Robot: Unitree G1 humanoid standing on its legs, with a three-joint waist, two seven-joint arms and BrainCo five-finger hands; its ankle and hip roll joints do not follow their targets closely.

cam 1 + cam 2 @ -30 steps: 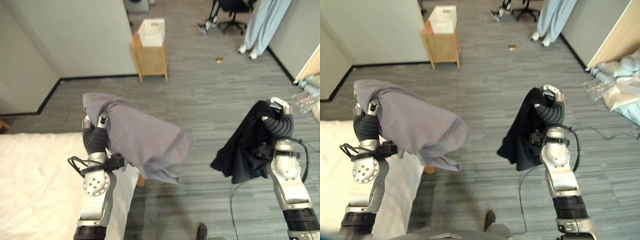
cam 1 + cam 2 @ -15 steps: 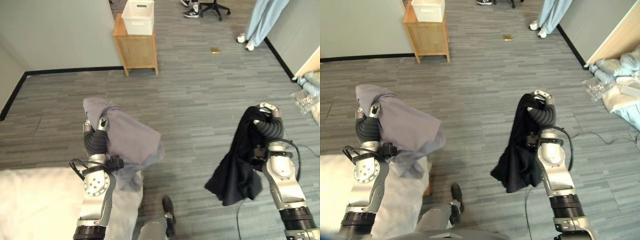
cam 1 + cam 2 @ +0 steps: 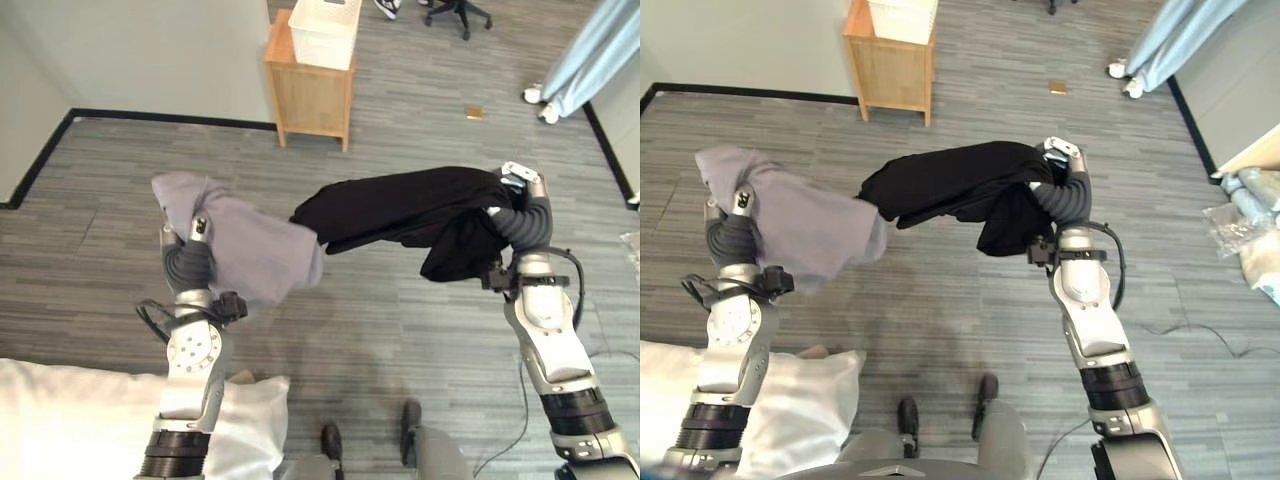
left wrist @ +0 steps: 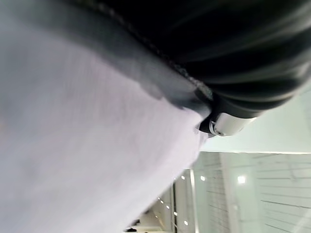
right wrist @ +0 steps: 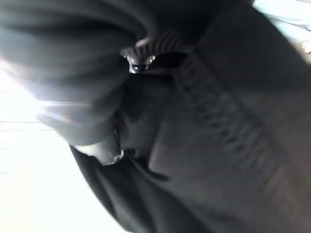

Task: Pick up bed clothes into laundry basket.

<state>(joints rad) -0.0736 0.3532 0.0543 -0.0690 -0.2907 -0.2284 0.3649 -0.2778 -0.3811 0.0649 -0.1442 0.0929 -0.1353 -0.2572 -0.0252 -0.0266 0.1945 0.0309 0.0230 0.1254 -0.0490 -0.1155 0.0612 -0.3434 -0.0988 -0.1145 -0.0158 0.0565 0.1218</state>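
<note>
Left eye view: grey cloth point(image 3: 250, 250) covers left hand point(image 3: 200, 228), black cloth point(image 3: 400, 205) right hand point(image 3: 520, 180) (fingers partly hidden); basket point(image 3: 323, 18) far, nothing dropped yet.

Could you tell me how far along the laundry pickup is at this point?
Done: both garments are off the bed. In hand: the grey garment drapes over the left robot hand, the black one over the right robot hand. Left: dropping both into the white basket on the wooden stand.

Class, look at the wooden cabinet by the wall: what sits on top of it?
A white basket rests on the wooden cabinet. Its inside is not visible from here.
</note>
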